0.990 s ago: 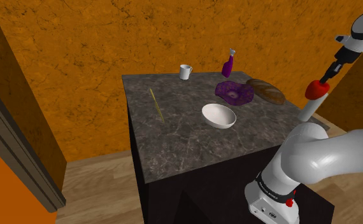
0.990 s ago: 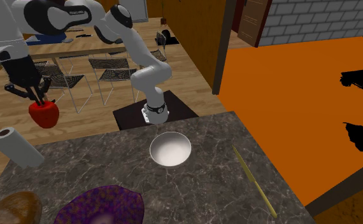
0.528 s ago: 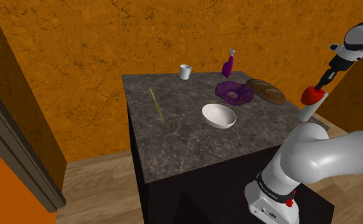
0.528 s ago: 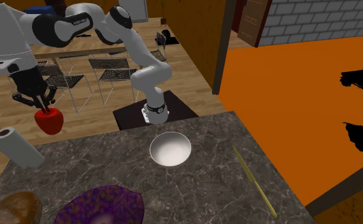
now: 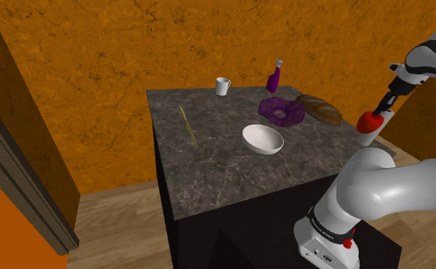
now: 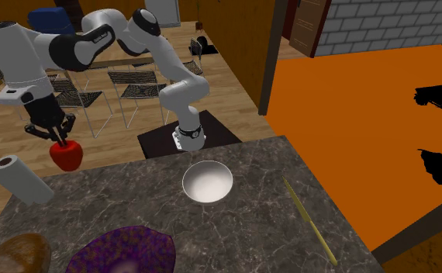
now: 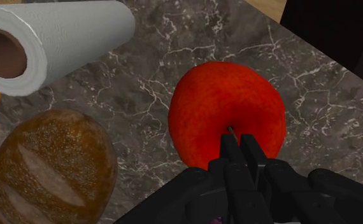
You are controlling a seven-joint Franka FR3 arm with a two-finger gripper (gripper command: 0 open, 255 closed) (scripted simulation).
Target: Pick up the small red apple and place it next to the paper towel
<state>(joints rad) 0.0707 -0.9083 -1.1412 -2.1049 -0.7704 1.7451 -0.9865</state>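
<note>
there, red apple (image 7: pixel 223 108) directly beneath the gripper (image 7: pixel 237 145), stem between its jaws

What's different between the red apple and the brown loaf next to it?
The apple is bright red and smooth, while the loaf is brown and speckled, with pale slashes. The apple is round and the loaf is a longer oval. The gripper clasps the apple at its top, and the loaf lies free on the counter. Both are food, and both are close to the paper towel.
</note>
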